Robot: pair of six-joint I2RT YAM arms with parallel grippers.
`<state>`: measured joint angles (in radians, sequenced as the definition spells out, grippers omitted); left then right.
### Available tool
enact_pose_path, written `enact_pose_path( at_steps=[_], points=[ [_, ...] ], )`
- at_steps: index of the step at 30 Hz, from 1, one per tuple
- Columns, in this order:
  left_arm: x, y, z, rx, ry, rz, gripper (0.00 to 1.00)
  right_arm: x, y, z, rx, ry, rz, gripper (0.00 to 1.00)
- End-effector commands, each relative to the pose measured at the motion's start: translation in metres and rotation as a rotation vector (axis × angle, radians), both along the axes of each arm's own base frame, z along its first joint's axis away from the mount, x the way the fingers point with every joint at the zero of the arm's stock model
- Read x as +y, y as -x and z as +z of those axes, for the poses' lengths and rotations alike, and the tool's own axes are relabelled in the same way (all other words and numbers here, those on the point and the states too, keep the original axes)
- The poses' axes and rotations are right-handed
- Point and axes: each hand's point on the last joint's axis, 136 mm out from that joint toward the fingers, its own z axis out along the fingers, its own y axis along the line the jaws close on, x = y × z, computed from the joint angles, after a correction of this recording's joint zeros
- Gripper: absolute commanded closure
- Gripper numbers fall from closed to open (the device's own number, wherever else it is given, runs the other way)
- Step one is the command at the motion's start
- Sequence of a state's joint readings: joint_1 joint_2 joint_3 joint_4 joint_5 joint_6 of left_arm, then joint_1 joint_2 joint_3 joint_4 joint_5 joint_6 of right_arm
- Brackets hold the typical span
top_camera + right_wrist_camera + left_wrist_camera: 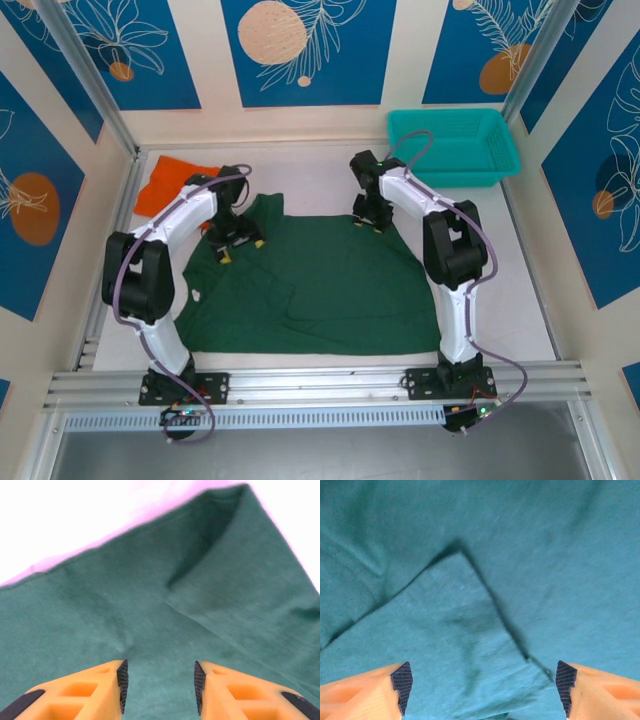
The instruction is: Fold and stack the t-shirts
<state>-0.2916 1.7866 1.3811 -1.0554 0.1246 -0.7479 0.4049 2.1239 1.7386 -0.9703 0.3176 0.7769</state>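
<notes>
Dark green t-shirt (330, 290) lies spread on counter (500, 300). Left gripper (480, 692): jaws wide apart, empty, above the shirt. Right gripper (158, 682): jaws partly open, empty.

green t-shirt (320, 290): soft matt knit cloth, creased. orange t-shirt (165, 185): matt cloth too. basket (450, 172): plastic mesh, slight gloss. table (500, 290): smooth, matt. front rail (320, 385): bare metal.

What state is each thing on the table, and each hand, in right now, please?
Dark green cloth t-shirt: spread flat, sleeve folded inward.
Bright orange cloth t-shirt: folded, far left corner.
Teal plastic mesh basket: upright, looks empty.
Left hand: open wide above the green t-shirt.
Right hand: open, narrower, over the shirt's far edge.
</notes>
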Motion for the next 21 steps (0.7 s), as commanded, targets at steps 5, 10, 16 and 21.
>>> enact_pose_path(
  at_steps=[5,10,16,21],
  points=[
    [0.001,0.030,-0.004,0.015,0.030,-0.060,0.22,-0.013,-0.007,-0.012,0.054,0.144,0.023,0.59],
    [0.009,0.027,0.011,-0.008,-0.020,-0.087,0.21,-0.019,-0.011,-0.013,0.039,0.180,0.056,0.61],
    [0.019,0.042,-0.004,0.041,-0.061,-0.102,0.21,-0.019,-0.017,-0.021,0.028,0.172,0.046,0.61],
    [0.022,0.047,-0.006,0.049,-0.076,-0.109,0.21,-0.017,-0.024,-0.029,0.022,0.154,0.045,0.61]
  ],
)
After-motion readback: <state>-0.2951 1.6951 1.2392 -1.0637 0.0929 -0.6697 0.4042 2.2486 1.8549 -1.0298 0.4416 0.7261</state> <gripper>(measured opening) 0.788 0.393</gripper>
